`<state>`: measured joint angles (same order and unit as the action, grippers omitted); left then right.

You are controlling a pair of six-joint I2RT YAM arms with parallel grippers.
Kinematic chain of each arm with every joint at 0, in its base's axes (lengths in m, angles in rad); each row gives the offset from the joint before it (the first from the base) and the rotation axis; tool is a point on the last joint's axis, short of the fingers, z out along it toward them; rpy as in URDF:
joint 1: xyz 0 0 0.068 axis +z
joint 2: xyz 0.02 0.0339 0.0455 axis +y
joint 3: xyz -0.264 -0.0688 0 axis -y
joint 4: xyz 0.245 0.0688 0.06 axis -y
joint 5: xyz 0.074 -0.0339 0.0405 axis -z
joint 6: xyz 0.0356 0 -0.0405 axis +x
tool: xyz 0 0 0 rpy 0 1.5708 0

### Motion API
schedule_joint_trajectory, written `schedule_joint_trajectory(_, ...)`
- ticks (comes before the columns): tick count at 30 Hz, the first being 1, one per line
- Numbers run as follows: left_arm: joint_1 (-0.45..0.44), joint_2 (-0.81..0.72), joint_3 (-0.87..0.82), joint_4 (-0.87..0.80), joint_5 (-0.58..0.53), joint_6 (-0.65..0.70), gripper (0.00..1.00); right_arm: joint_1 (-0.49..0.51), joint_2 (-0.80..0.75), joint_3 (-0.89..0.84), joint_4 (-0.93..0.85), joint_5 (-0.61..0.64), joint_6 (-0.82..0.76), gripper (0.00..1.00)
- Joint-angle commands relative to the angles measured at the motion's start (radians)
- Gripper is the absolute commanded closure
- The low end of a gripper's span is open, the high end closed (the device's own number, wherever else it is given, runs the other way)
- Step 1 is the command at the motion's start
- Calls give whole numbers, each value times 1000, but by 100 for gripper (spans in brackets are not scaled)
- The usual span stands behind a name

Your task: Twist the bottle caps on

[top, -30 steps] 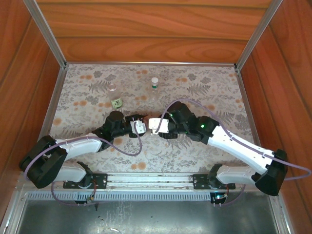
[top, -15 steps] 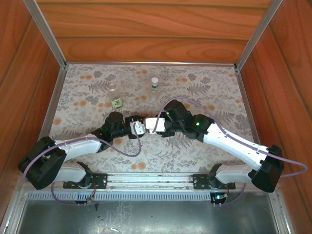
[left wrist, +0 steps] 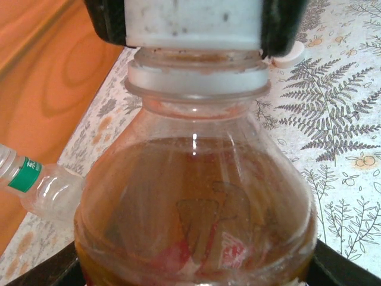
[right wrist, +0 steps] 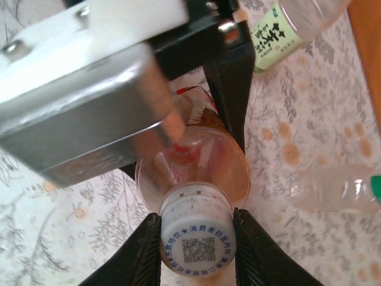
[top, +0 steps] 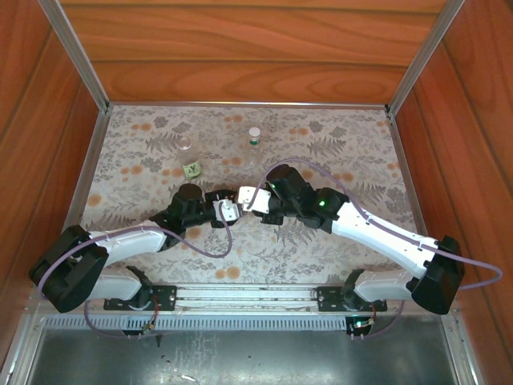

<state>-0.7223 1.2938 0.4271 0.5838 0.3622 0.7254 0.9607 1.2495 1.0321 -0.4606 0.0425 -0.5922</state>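
The right gripper (right wrist: 195, 235) has its two black fingers (right wrist: 146, 250) pressed against either side of a white cap (right wrist: 195, 250). The cap sits on the neck of the amber bottle (left wrist: 196, 202). The left gripper (top: 228, 211) is clamped round that bottle's body, near the middle of the flowered mat (top: 337, 160). A loose cap (left wrist: 290, 55) lies on the mat close by. Further back are a green-labelled bottle (top: 191, 164) and a capped bottle (top: 254, 143), apart from each other
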Motion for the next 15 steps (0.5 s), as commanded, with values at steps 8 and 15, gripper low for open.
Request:
schedule_joint_trajectory(8,-8,7,17,6,9,8,39,-5,47,77,5,-80,1319,92)
schedule_joint_trajectory(15,-7,-4,12,6,16,-1,39,-17,-38,31,-50,-14,746,46)
